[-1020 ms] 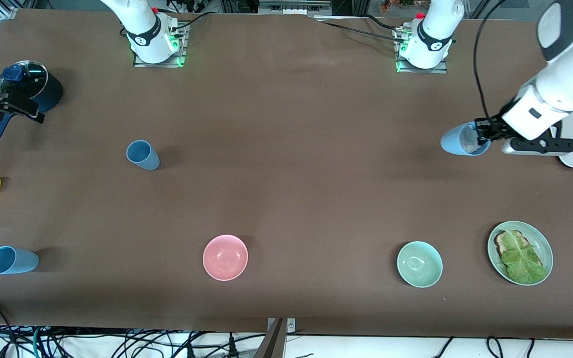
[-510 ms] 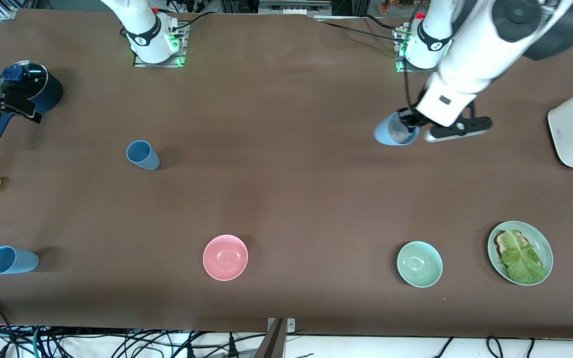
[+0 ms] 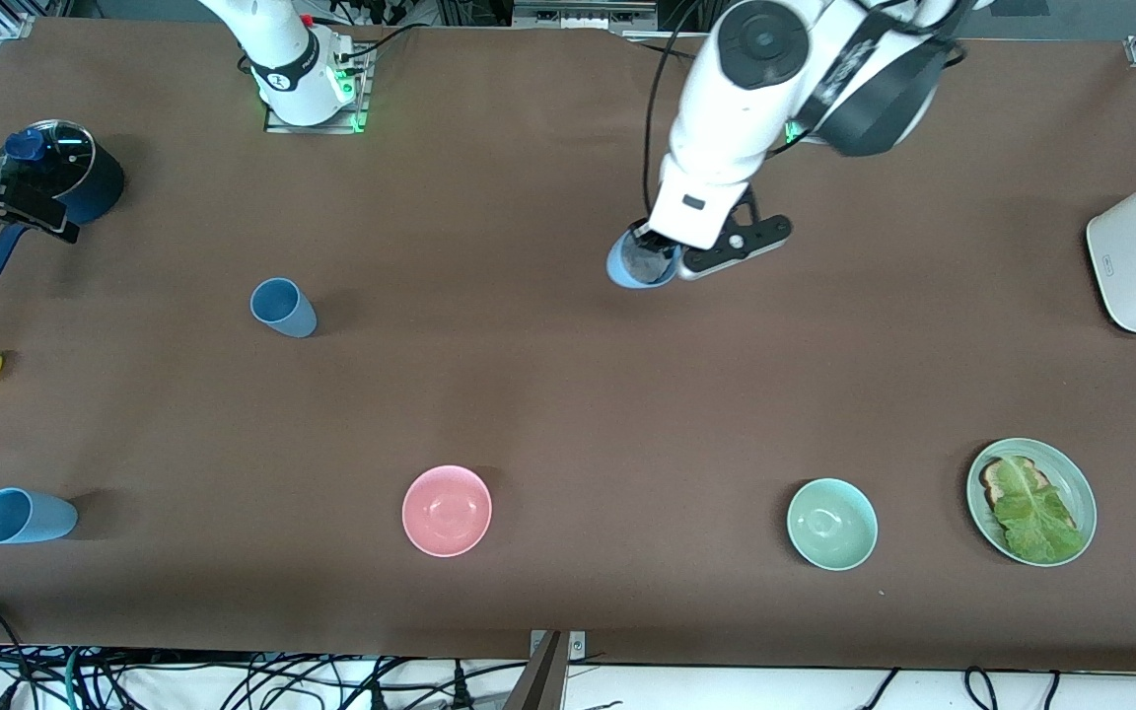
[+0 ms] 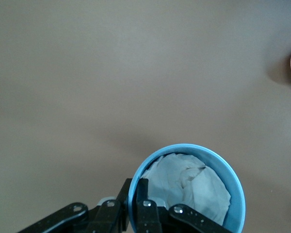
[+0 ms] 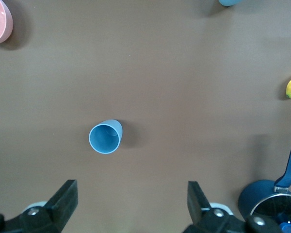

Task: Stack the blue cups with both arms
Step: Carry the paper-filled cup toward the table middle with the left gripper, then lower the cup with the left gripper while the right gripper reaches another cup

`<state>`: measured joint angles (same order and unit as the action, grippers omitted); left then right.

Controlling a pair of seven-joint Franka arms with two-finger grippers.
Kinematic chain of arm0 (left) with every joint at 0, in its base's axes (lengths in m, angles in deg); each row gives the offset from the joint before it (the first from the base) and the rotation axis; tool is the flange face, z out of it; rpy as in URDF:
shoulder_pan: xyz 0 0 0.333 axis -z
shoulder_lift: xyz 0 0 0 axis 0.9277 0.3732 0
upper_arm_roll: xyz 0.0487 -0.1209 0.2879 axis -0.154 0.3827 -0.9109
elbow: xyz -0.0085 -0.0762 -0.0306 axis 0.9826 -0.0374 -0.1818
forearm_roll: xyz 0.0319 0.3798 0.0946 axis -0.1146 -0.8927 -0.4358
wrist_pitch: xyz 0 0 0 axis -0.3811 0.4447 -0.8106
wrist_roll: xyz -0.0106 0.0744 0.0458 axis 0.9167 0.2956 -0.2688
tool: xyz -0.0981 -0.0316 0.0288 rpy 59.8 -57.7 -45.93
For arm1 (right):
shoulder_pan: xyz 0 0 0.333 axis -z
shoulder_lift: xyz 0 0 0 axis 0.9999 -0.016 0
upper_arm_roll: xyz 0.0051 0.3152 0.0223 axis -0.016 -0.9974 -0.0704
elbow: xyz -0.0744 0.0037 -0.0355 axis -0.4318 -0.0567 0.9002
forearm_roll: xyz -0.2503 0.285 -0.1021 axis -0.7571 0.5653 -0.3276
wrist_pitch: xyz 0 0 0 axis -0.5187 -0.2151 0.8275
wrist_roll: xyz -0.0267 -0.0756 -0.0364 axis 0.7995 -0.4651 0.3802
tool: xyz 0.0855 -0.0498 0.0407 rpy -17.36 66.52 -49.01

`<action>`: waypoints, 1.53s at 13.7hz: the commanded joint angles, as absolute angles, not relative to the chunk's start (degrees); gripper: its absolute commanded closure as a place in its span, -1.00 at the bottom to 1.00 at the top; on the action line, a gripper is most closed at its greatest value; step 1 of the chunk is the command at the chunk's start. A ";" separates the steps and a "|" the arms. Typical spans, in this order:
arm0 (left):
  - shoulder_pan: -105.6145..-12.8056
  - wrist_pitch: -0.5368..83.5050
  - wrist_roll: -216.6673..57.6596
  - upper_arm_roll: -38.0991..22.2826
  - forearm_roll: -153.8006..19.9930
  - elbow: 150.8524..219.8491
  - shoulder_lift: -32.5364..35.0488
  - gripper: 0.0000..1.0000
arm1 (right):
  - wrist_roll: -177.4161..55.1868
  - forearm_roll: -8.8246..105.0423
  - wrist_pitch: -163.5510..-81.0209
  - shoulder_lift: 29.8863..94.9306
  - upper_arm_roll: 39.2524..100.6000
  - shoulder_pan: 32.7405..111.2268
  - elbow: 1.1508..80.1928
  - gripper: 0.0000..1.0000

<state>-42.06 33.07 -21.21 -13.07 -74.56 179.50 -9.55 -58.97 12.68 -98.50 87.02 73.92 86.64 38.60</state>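
A: Where do the cups stand?

B: The left gripper (image 3: pixel 649 258) is clamped on the rim of a sky-blue cup (image 3: pixel 633 266), one finger inside, and carries it in the air over the middle of the table. There is crumpled white paper (image 4: pixel 189 182) inside that cup.

A: And the others?

B: A slate-blue cup (image 3: pixel 282 307) stands upright toward the right arm's end. Another light blue cup (image 3: pixel 21 516) lies nearer the front camera at that same end, well apart from it.

A: The right gripper (image 5: pixel 131 199)?

B: Jaws spread wide, holding nothing, hovering beside the dark saucepan (image 3: pixel 65 177).

A: What might go wrong?

B: The rim pinch is narrow, so I think the carried cup could tilt or slip on a quick swing. The paper could also keep another cup from seating in it. A poorly centred descent might tip the standing cup.
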 commanded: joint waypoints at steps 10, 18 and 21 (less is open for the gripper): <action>-33.10 46.66 0.34 -14.11 -89.33 176.43 7.00 1.00 | -59.69 11.88 -102.80 81.83 73.27 82.93 49.02 -1.00; -30.29 48.51 10.19 -14.10 -100.84 176.78 12.28 1.00 | -59.69 11.26 -129.59 82.36 71.86 82.93 70.21 -1.00; -30.20 49.03 11.16 -14.10 -102.17 176.61 13.60 1.00 | -59.69 11.26 -136.55 80.52 71.77 82.93 72.86 -1.00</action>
